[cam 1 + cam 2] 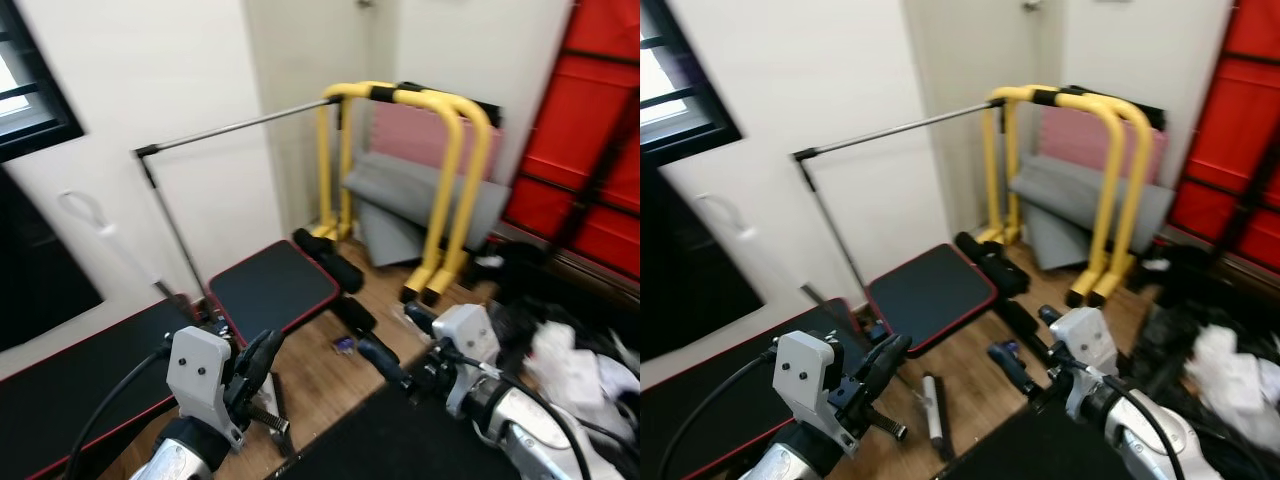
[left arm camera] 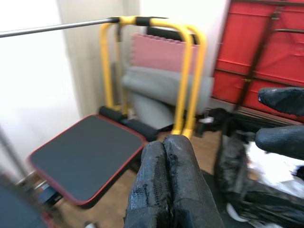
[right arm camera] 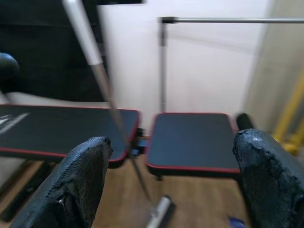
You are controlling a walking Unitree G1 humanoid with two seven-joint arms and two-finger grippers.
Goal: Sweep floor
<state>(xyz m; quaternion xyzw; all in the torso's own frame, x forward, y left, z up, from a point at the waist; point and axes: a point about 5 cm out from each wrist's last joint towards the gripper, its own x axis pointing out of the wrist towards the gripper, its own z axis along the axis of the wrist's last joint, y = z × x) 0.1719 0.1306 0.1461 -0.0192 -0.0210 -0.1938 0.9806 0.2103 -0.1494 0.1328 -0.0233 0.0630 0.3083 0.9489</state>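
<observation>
Beside the black bench pads, broom (image 1: 932, 410) lies low on the wood floor (image 1: 970, 375), handle angling up. Left gripper (image 2: 166, 180) jaws pinched together, empty; right gripper (image 3: 166, 180) jaws wide, lined up on the handle. Close around the shaft squarely before lifting.

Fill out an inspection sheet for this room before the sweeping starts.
Surface: wooden floor, with a small blue scrap on it.
Job's things: long-handled sweeper, head on the floor, not gripped.
Clutter: black bench, yellow bars, white bundle.
Claws: left claw shut, empty; right claw open, empty.
Cables: black cable looping off the left arm.
Surroundings: white wall, red panel, metal rail.
</observation>
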